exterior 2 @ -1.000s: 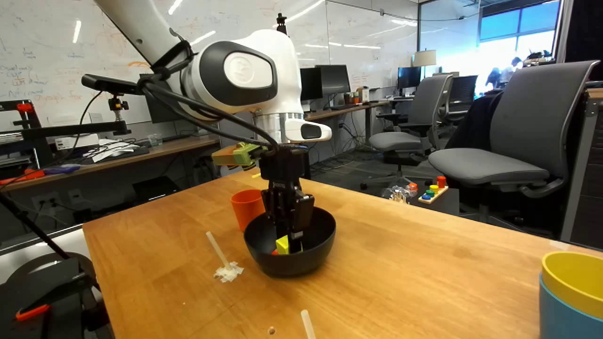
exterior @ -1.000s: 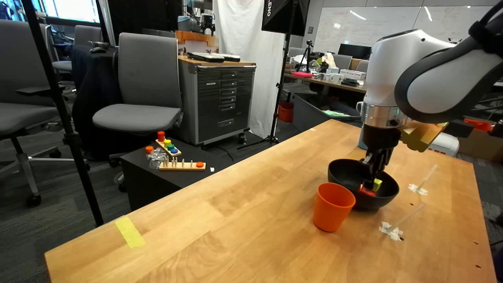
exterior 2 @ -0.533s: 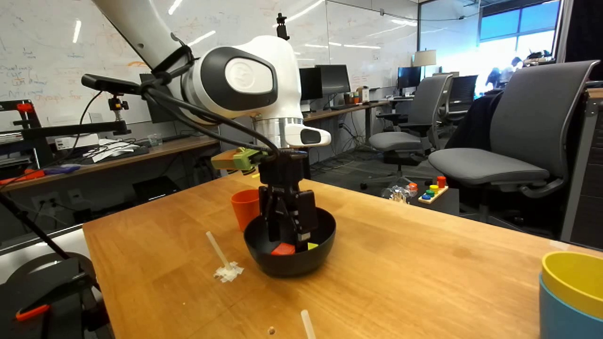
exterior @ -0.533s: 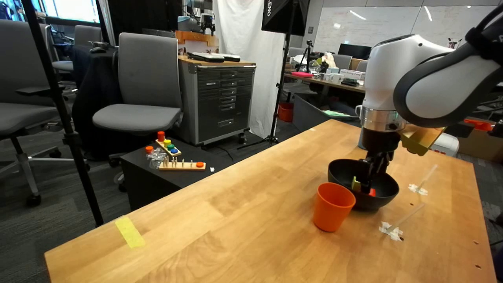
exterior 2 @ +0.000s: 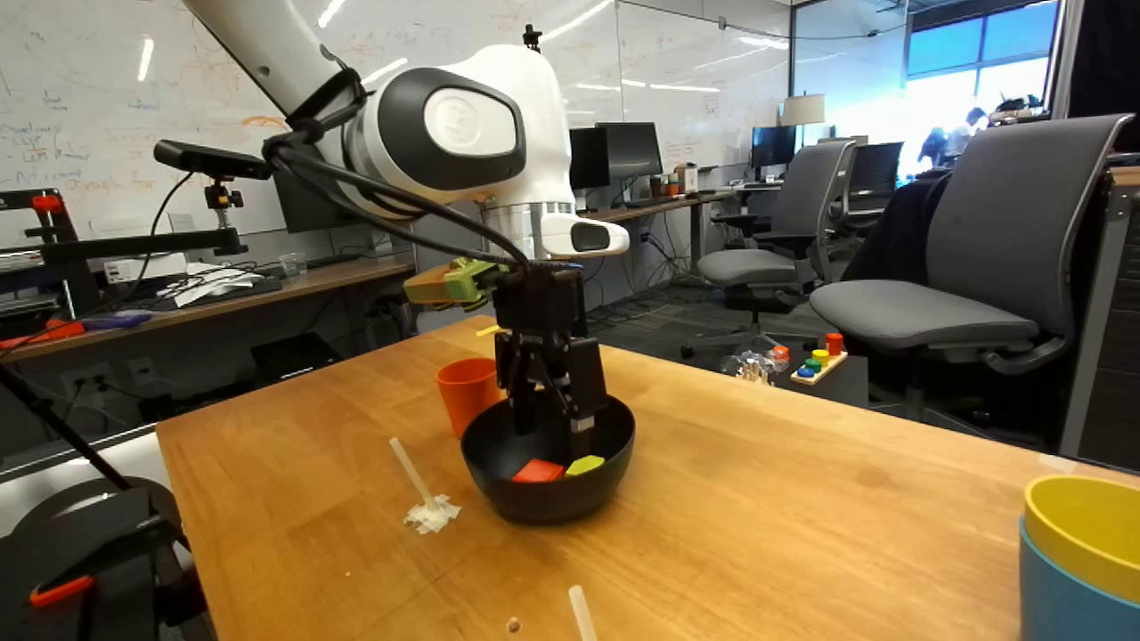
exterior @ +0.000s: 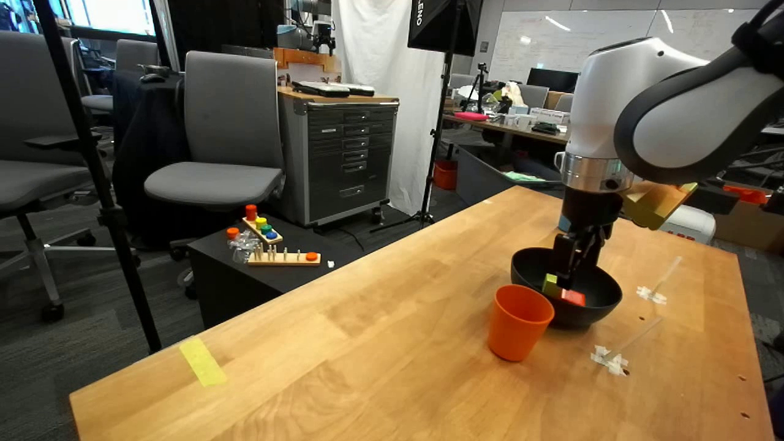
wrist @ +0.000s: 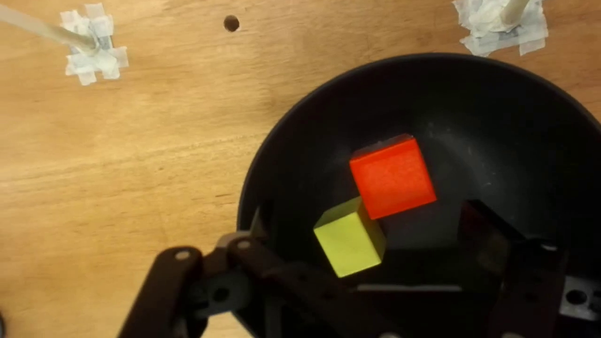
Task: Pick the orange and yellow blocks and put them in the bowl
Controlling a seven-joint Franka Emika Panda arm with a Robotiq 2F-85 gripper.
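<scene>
yellow block (wrist: pixel 350 246) now lies on the opposite side of the orange block (wrist: pixel 393 180) from a second ago, and the gripper (exterior 2: pixel 552 431) is higher; its jaws stand wide apart, holding nothing. both blocks rest in the black bowl (exterior 2: pixel 548 505), close together, contact unclear. judged: placing done; only raising the gripper clear seems left. count: one orange block, one yellow block, one black bowl, one orange cup (exterior: pixel 519 327) just beside it.
</scene>
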